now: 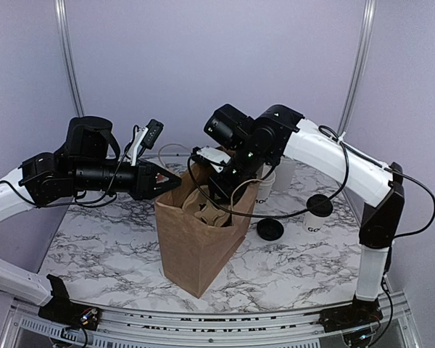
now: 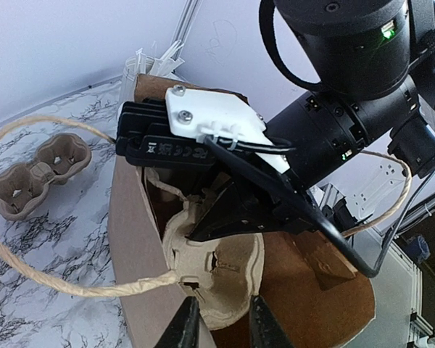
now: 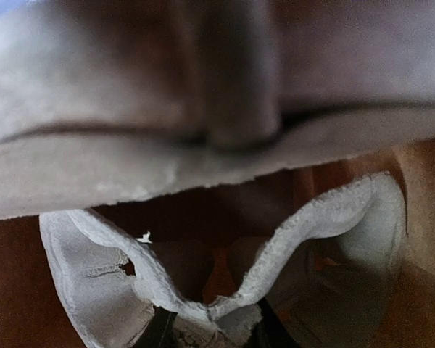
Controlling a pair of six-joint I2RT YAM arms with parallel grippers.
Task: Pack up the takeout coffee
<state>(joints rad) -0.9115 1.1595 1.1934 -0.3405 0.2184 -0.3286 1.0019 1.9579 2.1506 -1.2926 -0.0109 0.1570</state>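
Note:
A white paper cup (image 1: 317,221) with dark lettering stands at the right of the table with a black lid (image 1: 320,205) on it. A second black lid (image 1: 270,229) lies flat beside the brown paper bag (image 1: 196,243). My right gripper (image 3: 212,335) is down inside the bag, part open at the middle ridge of a pulp cup carrier (image 3: 94,290). The carrier also shows in the left wrist view (image 2: 210,268). My left gripper (image 2: 223,328) is at the bag's left rim, jaws apart.
Another lettered white cup (image 1: 265,190) stands behind the bag's right side. White stirrers (image 2: 156,58) stick up beyond the bag. A second pulp carrier (image 2: 40,170) lies on the marble table (image 1: 109,254). The bag's twine handle (image 2: 51,279) loops out to the left.

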